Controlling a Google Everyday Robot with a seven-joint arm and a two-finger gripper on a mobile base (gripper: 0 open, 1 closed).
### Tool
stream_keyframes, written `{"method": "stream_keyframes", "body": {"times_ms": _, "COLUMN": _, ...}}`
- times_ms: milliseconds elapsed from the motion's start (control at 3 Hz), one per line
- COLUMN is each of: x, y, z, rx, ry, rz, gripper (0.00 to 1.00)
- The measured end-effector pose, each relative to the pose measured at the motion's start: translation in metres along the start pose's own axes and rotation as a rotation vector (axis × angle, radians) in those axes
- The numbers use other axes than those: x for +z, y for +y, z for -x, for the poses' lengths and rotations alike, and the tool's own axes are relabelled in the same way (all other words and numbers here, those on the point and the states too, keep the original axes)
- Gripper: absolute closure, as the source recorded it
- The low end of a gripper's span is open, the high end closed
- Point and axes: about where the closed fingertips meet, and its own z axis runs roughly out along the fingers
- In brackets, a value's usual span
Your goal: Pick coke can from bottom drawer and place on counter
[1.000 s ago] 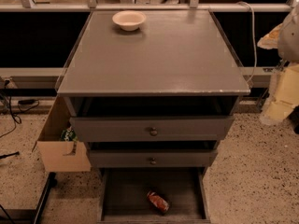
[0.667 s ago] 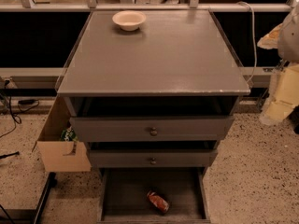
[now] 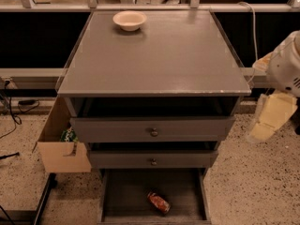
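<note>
only the end effector has visibly moved since the earlier frames. it hangs a little lower at the right edge of the view, off to the side of the cabinet, about level with the upper drawers and well apart from everything it needs. whether it is spread or pressed together i cannot tell, but it holds nothing. the coke can [image 3: 159, 203] lies on its side where it was, on the floor of the bottom drawer [image 3: 123, 191], a little right of centre and toward the front.

that movement suggests the reach has begun. the drawer is already pulled open and the can is exposed from above, so the next move is probably to bring the arm left and down into the drawer. the desk [image 3: 159, 55] has plenty of bare surface for the can afterwards.

by count: one can, one cream bowl [image 3: 130, 20] near the back edge of the desk, three drawers, two knobs on the upper drawers (top drawer [image 3: 112, 129], middle drawer [image 3: 117, 160]), one cardboard box [image 3: 63, 156] just beside the cabinet's left side, and one end effector.
</note>
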Motion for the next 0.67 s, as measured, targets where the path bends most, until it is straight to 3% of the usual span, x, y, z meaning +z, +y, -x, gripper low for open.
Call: {"method": "stream_keyframes", "body": {"times_ms": 667, "x": 0.109, "y": 0.048, "z": -0.004, "rx": 0.02, "ry": -0.004, "rz": 0.04, "gripper": 0.0}}
